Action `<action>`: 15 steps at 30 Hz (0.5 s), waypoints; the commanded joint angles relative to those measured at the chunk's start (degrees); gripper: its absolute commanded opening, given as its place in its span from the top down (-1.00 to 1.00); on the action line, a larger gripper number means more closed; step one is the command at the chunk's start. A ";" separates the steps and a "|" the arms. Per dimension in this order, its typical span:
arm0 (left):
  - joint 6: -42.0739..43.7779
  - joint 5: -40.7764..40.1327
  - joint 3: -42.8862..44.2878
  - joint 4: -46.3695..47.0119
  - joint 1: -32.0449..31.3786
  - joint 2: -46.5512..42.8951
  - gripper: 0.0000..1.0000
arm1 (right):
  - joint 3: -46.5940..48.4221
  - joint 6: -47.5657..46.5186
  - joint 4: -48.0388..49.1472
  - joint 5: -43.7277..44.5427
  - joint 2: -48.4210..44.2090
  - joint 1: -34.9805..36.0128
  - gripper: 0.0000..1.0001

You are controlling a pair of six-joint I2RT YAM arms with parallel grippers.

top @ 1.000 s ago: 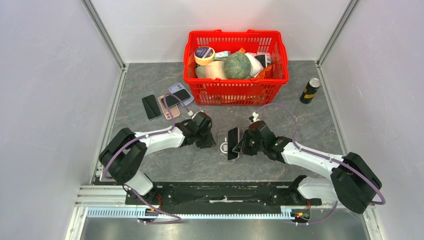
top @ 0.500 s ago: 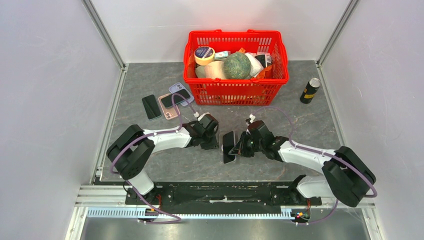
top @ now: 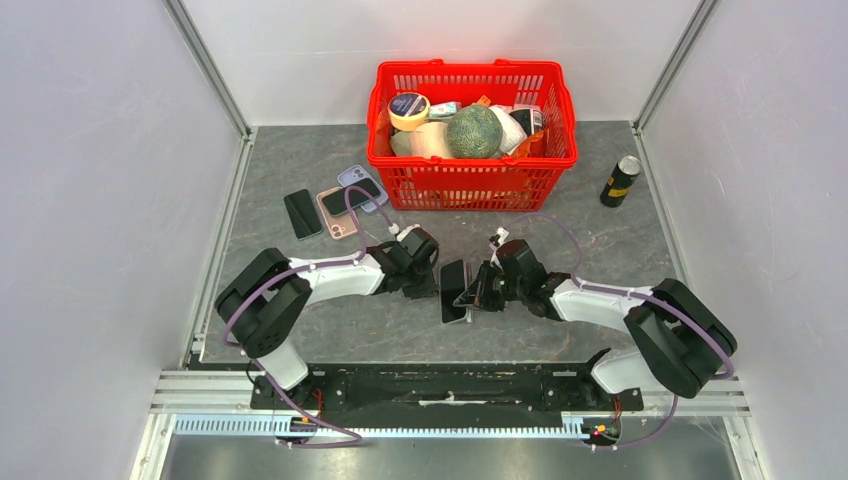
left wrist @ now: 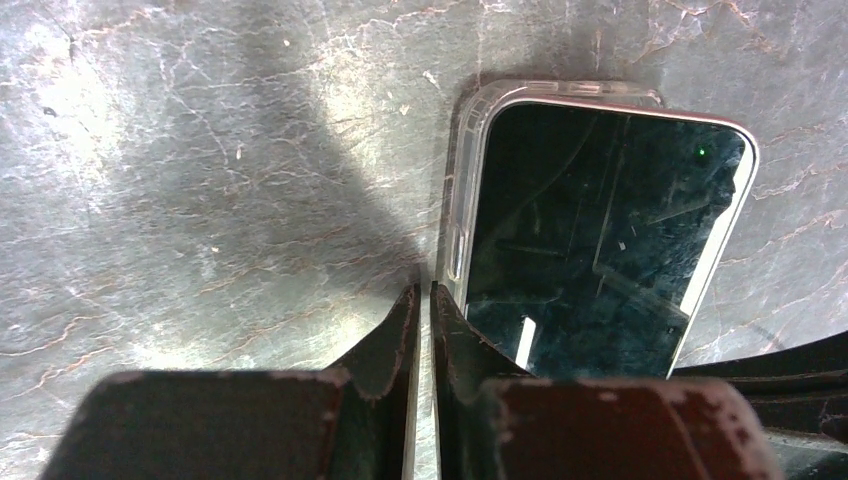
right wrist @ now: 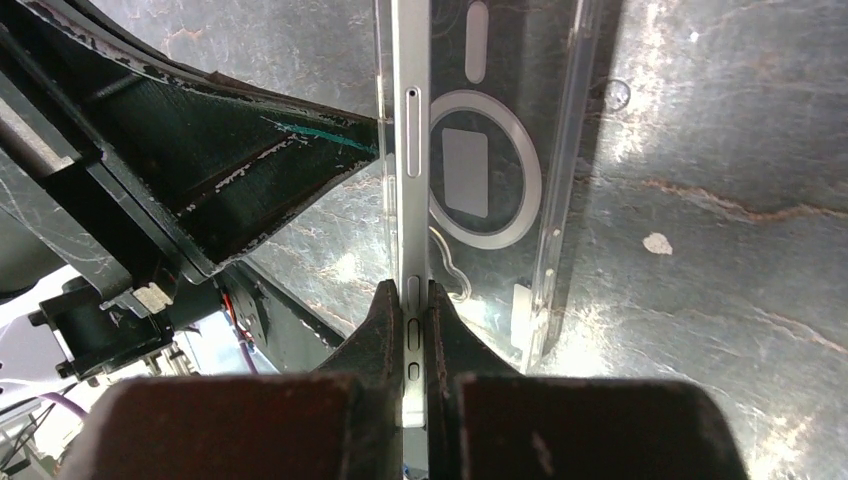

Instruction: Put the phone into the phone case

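The phone has a silver frame and dark screen. It stands tilted on its long edge over the clear phone case, which lies on the table with a round ring in its back. My right gripper is shut on the phone's edge, over its side buttons. My left gripper is closed on the case's left side wall, with only a thin gap between the fingers. In the top view the two grippers, left and right, face each other across the phone.
A red basket full of groceries stands at the back. A dark can stands at the back right. A black phone and three more cases or phones lie at the back left.
Both grippers have closed in on each other. The right one carried the phone left over the case; the left one reached the case's edge.
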 commanded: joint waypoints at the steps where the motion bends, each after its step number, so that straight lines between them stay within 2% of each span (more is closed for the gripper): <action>1: -1.52 -0.21 1.59 1.22 -0.83 1.34 0.75 | -0.70 -1.95 2.58 2.01 2.47 -0.14 1.00; 8: -1.58 0.06 1.69 1.26 -0.85 1.40 0.76 | -0.57 -5.27 -0.33 5.12 2.50 -0.14 1.00; 9: -1.58 0.10 1.68 1.26 -0.86 1.25 0.76 | -0.41 -5.80 -1.41 5.61 2.06 -0.14 0.92; 12: -1.58 0.08 1.68 1.22 -0.92 1.23 0.76 | 0.35 -7.28 -5.43 8.16 0.14 -0.20 0.42; 15: -1.54 0.08 1.68 1.22 -0.92 1.12 0.76 | 1.70 -8.87 -9.61 9.63 -2.49 -0.14 0.11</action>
